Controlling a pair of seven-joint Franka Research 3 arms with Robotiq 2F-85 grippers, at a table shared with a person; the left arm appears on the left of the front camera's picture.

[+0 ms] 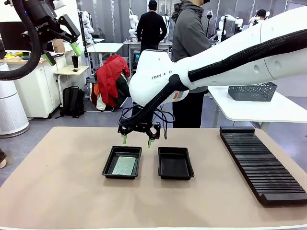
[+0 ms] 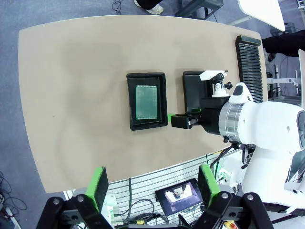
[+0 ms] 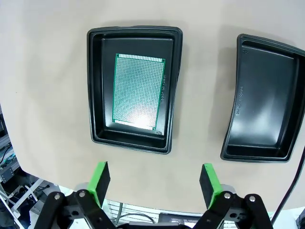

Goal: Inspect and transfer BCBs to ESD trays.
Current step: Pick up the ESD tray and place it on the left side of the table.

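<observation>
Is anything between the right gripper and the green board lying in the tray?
Nothing visible does. The right gripper hangs open in the air above the table, and the board lies flat and uncovered on the floor of its tray.

Counted on the beige table [image 1: 57, 182]: two shallow black rectangular plastic trays [image 3: 262, 100], one thin green rectangular circuit board [image 3: 138, 90], one long black ribbed slotted rack [image 1: 261, 163].
</observation>
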